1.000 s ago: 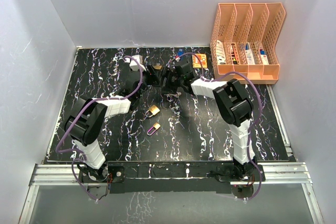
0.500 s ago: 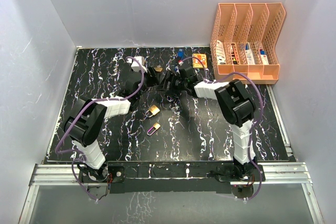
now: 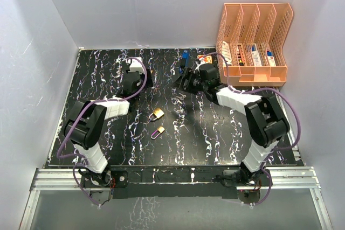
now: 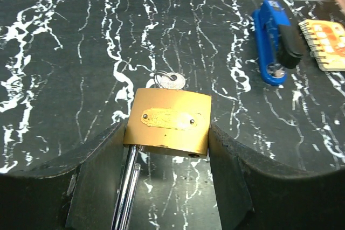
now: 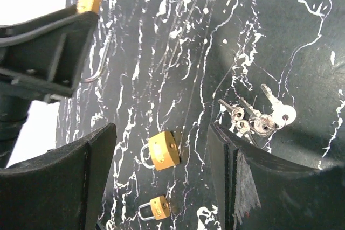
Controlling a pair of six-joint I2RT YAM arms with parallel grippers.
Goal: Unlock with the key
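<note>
left jaws are part-open and clamped on the sides of a large brass padlock [image 4: 168, 122], held above the black white-veined marble worktop [image 4: 64, 52] toward its far edge, left of centre; a silver key [image 4: 171, 81] sits in the padlock's far end, away from the wrist, head sticking out; the chrome shackle [image 4: 128, 192] runs back toward the wrist on the left side of the body, and the hole at the body's right near corner looks empty, so that leg appears out of it; right jaws are wide open with nothing between them, hovering above the worktop just right of the left arm's padlock, apart from it; under the right wrist lies a loose bunch of silver keys [image 5: 259, 119], with a medium brass padlock [image 5: 163, 150] and a smaller brass padlock [image 5: 157, 207] flat on the worktop nearer the bases; a blue stapler [image 4: 274, 41] and an orange spiral notepad [image 4: 326, 44] sit by the back wall, with a peach plastic file rack [image 3: 253, 36] at the far right
</note>
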